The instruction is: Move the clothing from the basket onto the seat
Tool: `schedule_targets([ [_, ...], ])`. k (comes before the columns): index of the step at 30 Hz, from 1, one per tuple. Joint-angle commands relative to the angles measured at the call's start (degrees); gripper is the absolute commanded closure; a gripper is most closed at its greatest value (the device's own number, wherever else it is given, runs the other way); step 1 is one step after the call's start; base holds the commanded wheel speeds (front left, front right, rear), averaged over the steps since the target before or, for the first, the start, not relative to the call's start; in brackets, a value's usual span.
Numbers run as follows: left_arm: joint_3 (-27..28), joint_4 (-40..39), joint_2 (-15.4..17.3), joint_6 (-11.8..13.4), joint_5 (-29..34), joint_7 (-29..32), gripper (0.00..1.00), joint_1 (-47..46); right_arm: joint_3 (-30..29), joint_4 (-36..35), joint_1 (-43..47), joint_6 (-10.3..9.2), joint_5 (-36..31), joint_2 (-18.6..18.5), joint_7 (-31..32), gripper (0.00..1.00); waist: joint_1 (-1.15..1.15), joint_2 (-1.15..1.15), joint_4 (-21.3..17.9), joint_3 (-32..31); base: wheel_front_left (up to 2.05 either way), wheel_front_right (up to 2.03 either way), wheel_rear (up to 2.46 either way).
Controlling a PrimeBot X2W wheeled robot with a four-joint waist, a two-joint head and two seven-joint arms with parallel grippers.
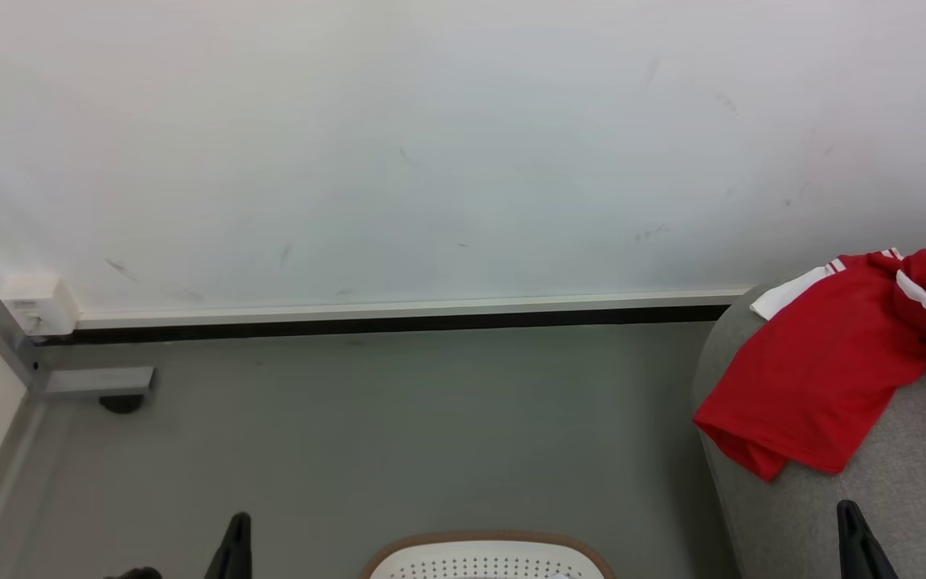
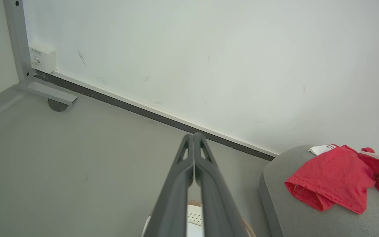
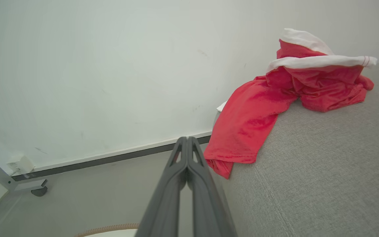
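The red clothing [image 1: 833, 378] with white panels lies crumpled on the grey seat [image 1: 897, 498] at the right, one part hanging over its rounded left edge. The left wrist view shows the clothing [image 2: 334, 177] on the seat [image 2: 294, 210]; the right wrist view shows the clothing [image 3: 275, 105] on the seat [image 3: 324, 171]. The basket [image 1: 487, 556] shows its brown rim and white perforated wall at the bottom centre, its inside hidden. My left gripper [image 2: 193, 135] is shut with nothing in it, left of the basket [image 2: 194, 215]. My right gripper [image 3: 187, 139] is shut, holding nothing, in front of the clothing.
A white wall [image 1: 431, 161] with a dark baseboard [image 1: 391, 323] runs across the back. A grey metal frame with a castor [image 1: 121, 402] stands at the far left corner, with a small white box [image 1: 37, 304] on the wall. Grey floor [image 1: 391, 434] lies between basket and wall.
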Motion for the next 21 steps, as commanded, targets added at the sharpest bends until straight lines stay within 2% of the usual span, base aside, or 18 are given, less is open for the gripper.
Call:
schedule_targets([
  [1,0.5,-1.1,0.1,-0.2,-2.5,0.5,1.00,-1.7,-0.2,-0.8,-1.7,-0.02,2.5,-0.5,0.4,1.00,0.00,0.00,0.0,0.0,0.00,0.00,0.00],
  [21,2.7,-2.3,-0.2,0.1,-19.6,4.9,1.00,-3.6,-0.9,-0.4,-4.3,-0.04,21.6,-0.7,4.9,1.00,0.00,0.00,0.2,0.5,0.00,0.00,0.00],
])
